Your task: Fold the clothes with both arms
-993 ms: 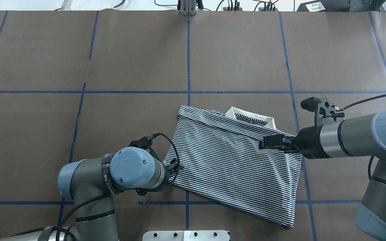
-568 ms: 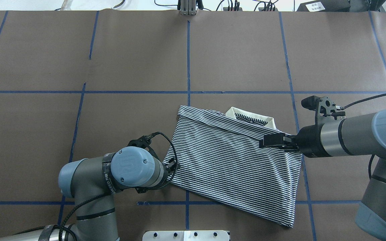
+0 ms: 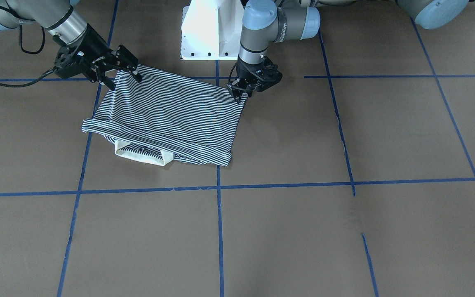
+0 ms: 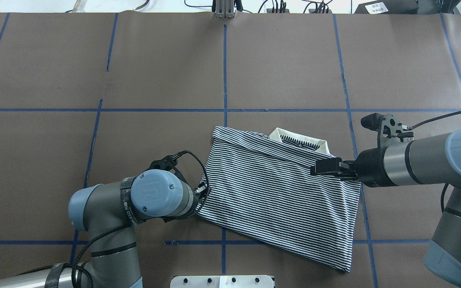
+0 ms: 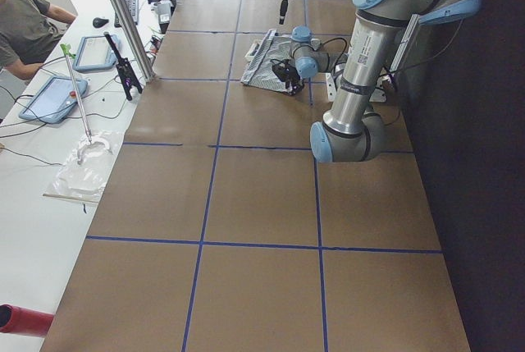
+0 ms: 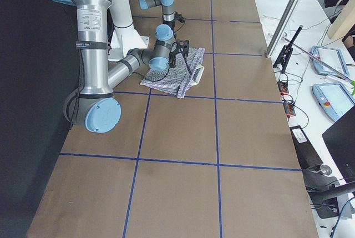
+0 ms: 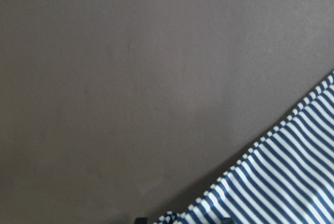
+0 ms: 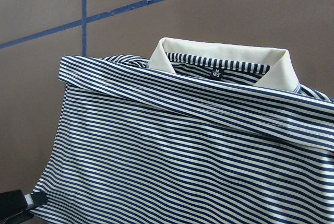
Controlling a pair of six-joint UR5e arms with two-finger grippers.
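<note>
The navy-and-white striped polo shirt point(image 4: 278, 196) lies folded on the brown table, its cream collar point(image 4: 300, 140) peeking out at the far edge. In the front-facing view my left gripper point(image 3: 241, 94) is closing on the shirt's point(image 3: 171, 115) near corner on my left side. The left wrist view shows striped cloth point(image 7: 282, 182) bunched at the bottom edge. My right gripper point(image 3: 125, 80) stands open, its fingers hovering well above the shirt's right side. In the overhead view it point(image 4: 314, 169) reaches in from the right. One right fingertip point(image 8: 18, 205) shows beside the cloth.
The white pedestal base point(image 3: 208, 29) stands on the near side of the shirt. Blue tape lines point(image 4: 225, 72) divide the brown table cover. A desk with tablets point(image 5: 53, 98) and a seated person point(image 5: 20, 24) runs along the table's far side.
My left wrist has shifted a little forward, toward the table's far side. The right gripper has stayed almost still. The shirt has barely moved.
</note>
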